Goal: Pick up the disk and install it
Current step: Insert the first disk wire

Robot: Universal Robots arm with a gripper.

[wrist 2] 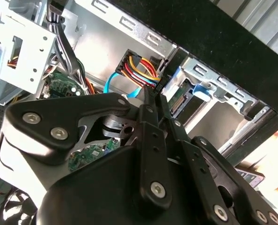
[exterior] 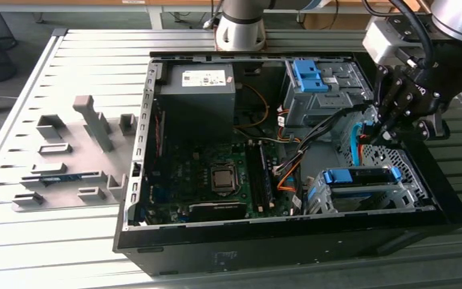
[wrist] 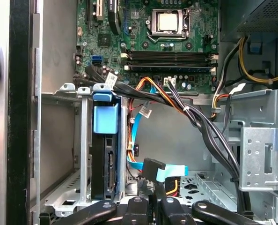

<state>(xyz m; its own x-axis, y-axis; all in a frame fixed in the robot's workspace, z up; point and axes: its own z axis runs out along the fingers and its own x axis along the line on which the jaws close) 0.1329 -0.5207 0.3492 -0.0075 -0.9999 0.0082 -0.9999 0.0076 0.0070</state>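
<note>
one open pc case (exterior: 295, 241) on slatted metal table (exterior: 22, 241)

The disk (wrist: 104, 154) sits mostly hidden within its metal cage (wrist: 83, 140)

The computer case (exterior: 291, 238) lies open on the slatted table (exterior: 46, 241), the disk (exterior: 358, 180) in its cage at the exterior view's right, the motherboard (exterior: 215, 180) left of it.

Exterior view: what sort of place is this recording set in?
Likely a lab or workshop bench for computer assembly. An open computer case lies on a slatted metal table, grey fixture blocks sit beside it, and the gripper reaches into the case.
</note>
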